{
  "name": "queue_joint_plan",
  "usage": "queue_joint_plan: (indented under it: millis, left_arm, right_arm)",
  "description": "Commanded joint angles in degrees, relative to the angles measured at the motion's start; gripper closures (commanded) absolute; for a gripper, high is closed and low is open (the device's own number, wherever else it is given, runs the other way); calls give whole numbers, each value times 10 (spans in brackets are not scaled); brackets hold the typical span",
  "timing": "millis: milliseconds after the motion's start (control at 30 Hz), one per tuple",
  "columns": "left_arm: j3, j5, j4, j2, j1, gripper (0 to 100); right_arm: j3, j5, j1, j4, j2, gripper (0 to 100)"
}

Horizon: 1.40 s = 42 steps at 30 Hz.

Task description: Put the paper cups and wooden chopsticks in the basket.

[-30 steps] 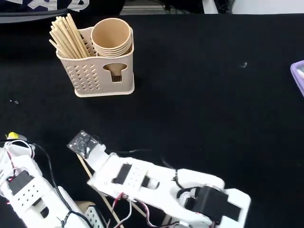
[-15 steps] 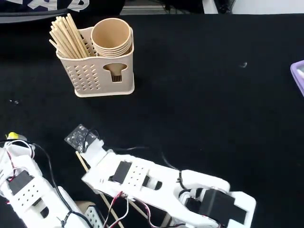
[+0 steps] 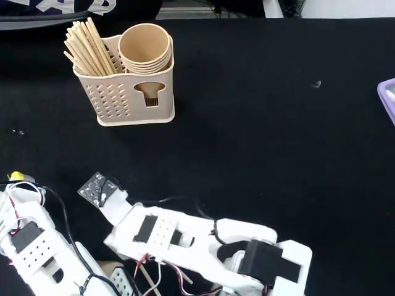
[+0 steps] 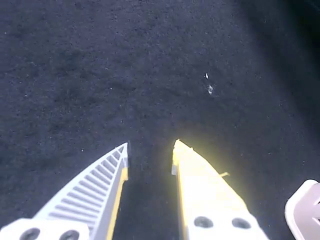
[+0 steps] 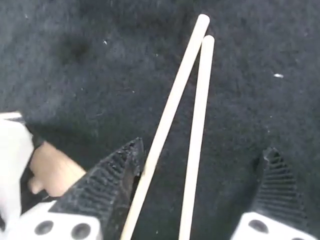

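Observation:
A beige perforated basket stands at the far left of the black table. It holds a bundle of wooden chopsticks and a stack of paper cups. Two more wooden chopsticks lie side by side on the cloth near the front edge. My right gripper hangs open just above them, one finger touching the outer stick and the other finger well clear. The right arm covers most of that pair from above. My left gripper is slightly open over bare cloth, holding nothing.
The left arm sits at the front left corner, close beside the right arm. A purple object shows at the table's right edge. A beige part lies close to my right gripper's finger.
The right arm has shifted left and toward the front edge, and its wrist now hides more of the loose chopsticks. The left arm has not moved.

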Motion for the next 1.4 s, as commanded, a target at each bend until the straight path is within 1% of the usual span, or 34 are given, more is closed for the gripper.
queue_joint_plan:
  millis: [0,67,100,167,267,300,333,400,633,733,833,933,1000,1067,1133,1233,1367]
  left_arm:
    - [-47,2,-14,-9,2,848]
    - [-47,2,-14,-9,2,848]
    - [-47,2,-14,-9,2,848]
    - [-47,2,-14,-9,1,848]
    - [-47,2,-14,-9,1,848]
    - [-47,2,-14,-9,1,848]
    - [-47,2,-14,-9,1,848]
    - [-47,2,-14,-9,1,848]
    - [-46,2,-14,-9,0,848]
    - [-46,2,-14,-9,0,848]
    - [-46,2,-14,-9,0,848]
    - [-46,2,-14,-9,0,848]
    - [-46,2,-14,-9,1,848]
    - [-46,2,-14,-9,1,848]
    - [-46,2,-13,-9,2,848]
    - [-46,2,-13,-8,3,848]
    - [-41,1,-13,-9,22,848]
  right_arm:
    - [-43,-6,3,36,3,652]
    - [-43,10,11,52,4,658]
    - [-43,27,18,62,4,681]
    - [-43,66,33,77,4,765]
    - [-43,123,48,97,4,925]
    - [-44,142,52,102,4,969]
    - [-44,164,55,109,4,991]
    - [-43,194,65,126,3,972]
    - [-46,209,134,137,-1,988]
    - [-46,245,158,137,-1,988]
    - [-47,267,164,137,-1,988]
    - [-51,271,165,140,-20,988]
    - [-54,270,184,171,-55,988]
    - [-59,269,209,212,-116,988]
    - [-53,269,235,231,-187,988]
    - [-4,268,253,205,-277,988]
    - [65,272,254,149,-365,988]
